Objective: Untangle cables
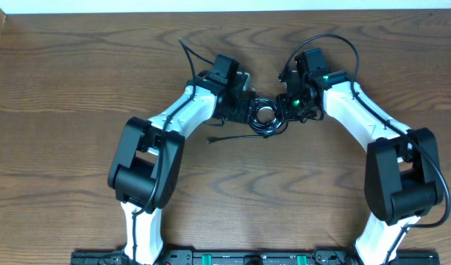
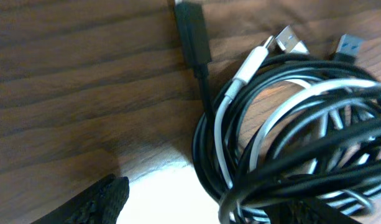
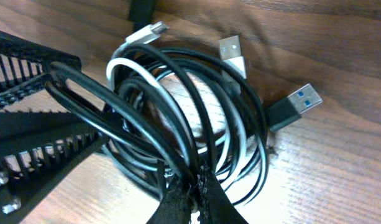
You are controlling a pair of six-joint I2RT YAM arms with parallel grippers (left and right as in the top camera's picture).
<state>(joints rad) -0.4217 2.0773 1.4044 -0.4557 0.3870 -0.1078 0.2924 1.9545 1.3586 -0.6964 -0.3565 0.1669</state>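
A brown wood-grain table (image 1: 63, 88) is filling the overhead view. The left white-and-black arm (image 1: 173, 118) is reaching in from 7 o'clock and the right white-and-black arm (image 1: 357, 110) from 5 o'clock. They are meeting just toward 12 o'clock of the table's middle. There the cables (image 1: 265, 118), a coiled bundle of thin black rubber-coated cords and one white cord, are lying on the wood. The left gripper (image 1: 242, 110) is sitting at the bundle's 9 o'clock. Its jaws are standing wide apart, one black ribbed finger (image 2: 106, 199) clear of the coil. The right gripper (image 3: 193, 199) is sitting at the bundle's 3 o'clock, pinching tight on a few black strands at the coil's edge. One loose black cord end (image 1: 219, 138) is trailing out toward 8 o'clock. In the right wrist view a blue-cored silver plug (image 3: 297, 101) is pointing toward 2 o'clock, and a white-sleeved silver plug (image 3: 231, 51) is pointing toward 12 o'clock.
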